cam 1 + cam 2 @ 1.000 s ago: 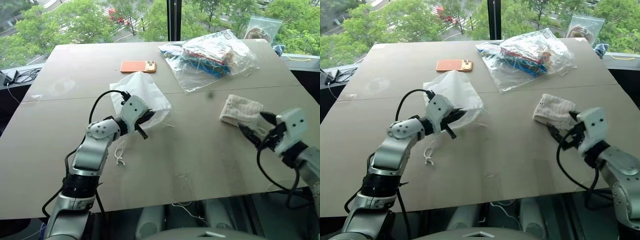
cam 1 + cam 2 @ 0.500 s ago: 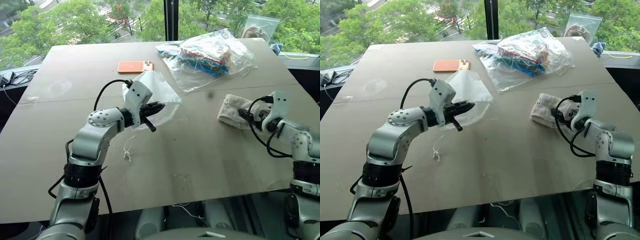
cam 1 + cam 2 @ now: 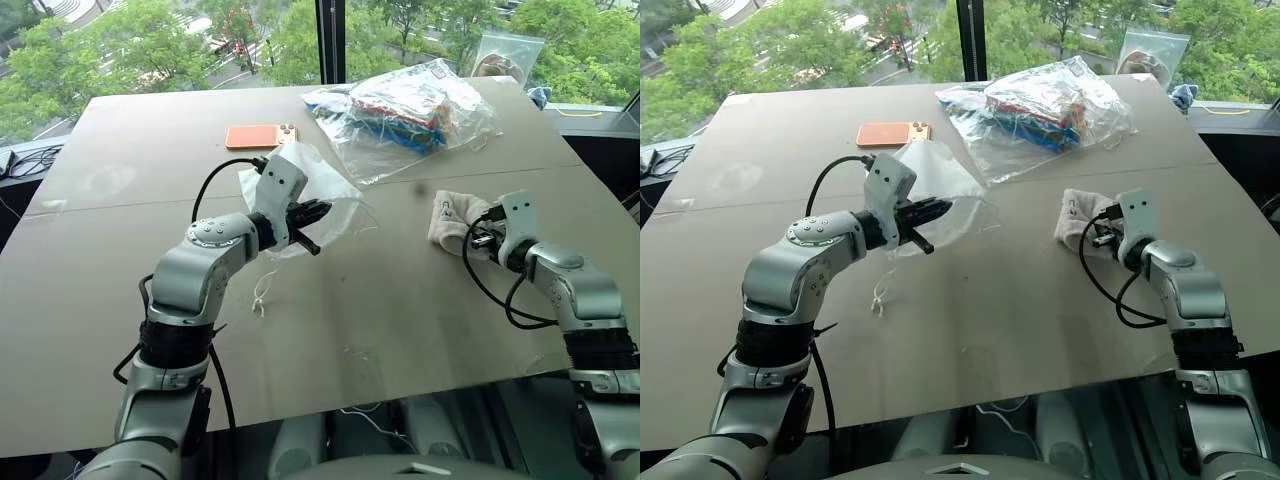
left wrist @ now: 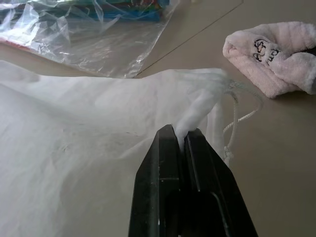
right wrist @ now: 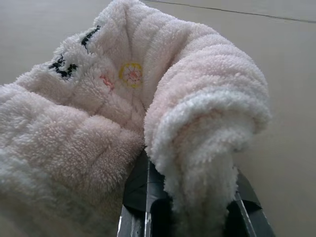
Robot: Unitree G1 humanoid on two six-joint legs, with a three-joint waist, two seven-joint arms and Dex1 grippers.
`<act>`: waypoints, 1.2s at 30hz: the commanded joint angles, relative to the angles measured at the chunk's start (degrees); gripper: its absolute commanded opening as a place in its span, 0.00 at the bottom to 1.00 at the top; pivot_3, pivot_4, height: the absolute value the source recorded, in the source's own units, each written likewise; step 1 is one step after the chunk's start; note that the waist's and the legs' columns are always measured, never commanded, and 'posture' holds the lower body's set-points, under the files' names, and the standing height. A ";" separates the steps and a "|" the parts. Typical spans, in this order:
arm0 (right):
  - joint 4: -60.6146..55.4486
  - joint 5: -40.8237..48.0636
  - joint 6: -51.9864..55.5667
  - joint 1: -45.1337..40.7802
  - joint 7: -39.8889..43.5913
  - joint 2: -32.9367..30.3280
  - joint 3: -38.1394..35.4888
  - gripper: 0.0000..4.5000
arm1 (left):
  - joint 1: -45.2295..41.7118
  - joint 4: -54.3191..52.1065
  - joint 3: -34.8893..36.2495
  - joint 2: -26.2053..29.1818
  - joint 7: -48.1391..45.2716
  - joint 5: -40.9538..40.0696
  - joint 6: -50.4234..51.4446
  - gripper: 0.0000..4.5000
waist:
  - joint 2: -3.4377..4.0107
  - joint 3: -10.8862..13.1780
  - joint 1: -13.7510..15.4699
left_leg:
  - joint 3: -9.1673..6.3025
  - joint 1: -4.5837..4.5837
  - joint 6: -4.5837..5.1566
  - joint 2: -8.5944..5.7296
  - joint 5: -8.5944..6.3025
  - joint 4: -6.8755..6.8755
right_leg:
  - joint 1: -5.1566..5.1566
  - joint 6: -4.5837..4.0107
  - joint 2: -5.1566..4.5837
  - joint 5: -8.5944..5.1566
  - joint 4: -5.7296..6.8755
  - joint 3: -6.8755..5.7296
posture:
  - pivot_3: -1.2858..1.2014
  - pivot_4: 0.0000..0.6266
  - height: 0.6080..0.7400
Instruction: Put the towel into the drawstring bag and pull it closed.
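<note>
**Mia:** On the brown table (image 3: 400,310), near its middle, the left gripper (image 3: 312,214) is pinching the rim of the drawstring bag (image 3: 318,185). Why is it holding the bag up like that?

**Ben:** Its two black fingers are squeezing tight on a fold of the thin white cloth right at the mouth. I think lifting that edge is keeping the mouth off the table, so something can slide in.

**Mia:** And the cord (image 4: 236,114)?

**Ben:** It is hanging loose beside the mouth. Nobody is pulling it, so the bag is not being closed yet.

**Mia:** Where is the towel (image 3: 452,216)?

**Ben:** It is lying on the table to the right, well apart from the bag. The right gripper (image 3: 1098,237) is closing on it, and a thick roll of towel is sitting between its fingers.

**Mia:** Why grab it at the edge?

**Ben:** Probably so the rest is sticking out ahead of the fingers and going into the bag first.
</note>
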 commanded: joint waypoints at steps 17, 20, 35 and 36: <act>-31.16 16.30 10.31 3.55 5.16 4.68 11.32 0.01 | -10.05 7.11 -2.92 -2.73 -3.06 -4.76 0.30 0.00 | 0.17 0.13 0.80 | 0.00 -0.10 0.00 -0.06 0.00 0.00 | -0.10 -0.01 -0.05 -0.01 -0.03 0.00 | 0.52 0.24 1.00; -24.12 13.24 10.85 0.12 -1.85 9.27 9.84 0.01 | -9.30 5.71 -4.03 -1.68 -4.48 -4.82 -0.24 0.00 | 0.17 0.13 0.44 | 0.03 -0.09 -0.01 -0.08 0.00 -0.01 | -0.11 -0.01 -0.02 0.00 -0.02 0.01 | 0.52 0.24 1.00; -12.67 12.54 13.22 -5.76 -17.32 24.80 0.19 0.01 | -5.41 -0.17 -3.70 3.24 -5.89 -5.98 1.92 0.00 | 0.20 0.14 0.66 | 0.01 -0.17 -0.02 -0.05 0.01 -0.06 | -0.18 -0.02 -0.08 0.00 -0.01 0.00 | 0.52 0.24 1.00; -12.99 13.02 13.99 -5.88 -17.16 24.50 -0.14 0.01 | -5.89 -0.11 -3.22 3.70 -6.23 -6.72 2.97 0.00 | 0.20 0.15 0.61 | -0.01 -0.17 -0.02 -0.04 0.01 -0.07 | -0.18 -0.02 -0.07 0.00 -0.01 -0.01 | 0.52 0.24 1.00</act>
